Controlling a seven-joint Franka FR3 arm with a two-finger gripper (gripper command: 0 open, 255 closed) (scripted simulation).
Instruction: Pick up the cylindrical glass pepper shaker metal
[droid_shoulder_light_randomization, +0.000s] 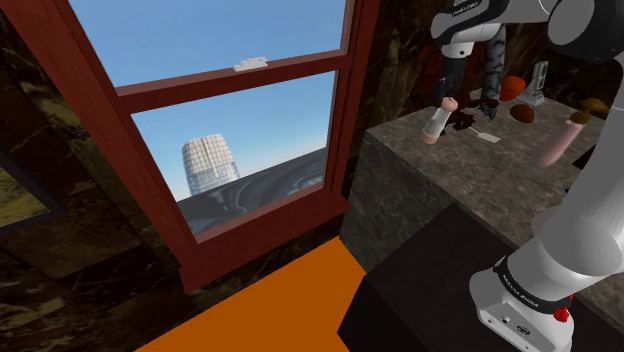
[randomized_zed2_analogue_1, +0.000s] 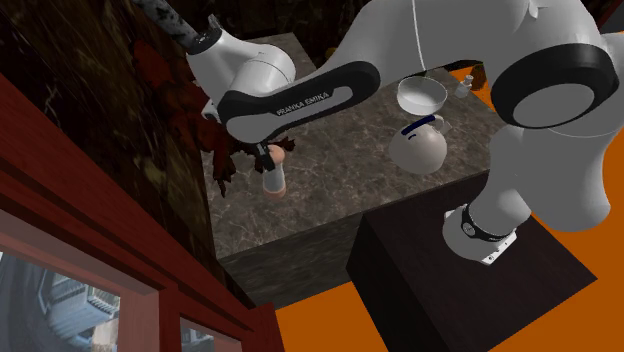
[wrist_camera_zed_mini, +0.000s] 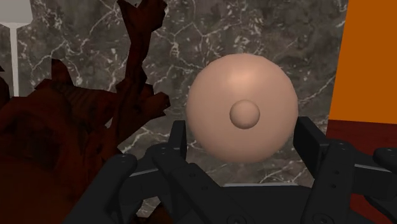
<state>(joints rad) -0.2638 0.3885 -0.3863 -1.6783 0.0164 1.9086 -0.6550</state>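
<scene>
Fingers of the black gripper stand apart on either side of the pepper shaker but do not press against its flanks, so the hand looks still open, merely straddling it. The hand looks straight down the shaker's axis. Its pale pink domed cap, with a small knob at the centre, sits squarely between the pads, an approach that suits an upright cylinder and keeps the grip centred.

Just beside the shaker stands a dark red, branching figure. It is close enough that coming down from above, not in from the side, is probably what keeps the hand clear of it. Beneath both is a grey veined counter, and I cannot tell whether the shaker's base has left the surface.

In the shoulder view the shaker is toward the counter's left end, on the window side. The white arm arches far over from its black stand, passing above a round white jug. Orange floor lies below, so a slip near the counter's edge could send the shaker down.
</scene>
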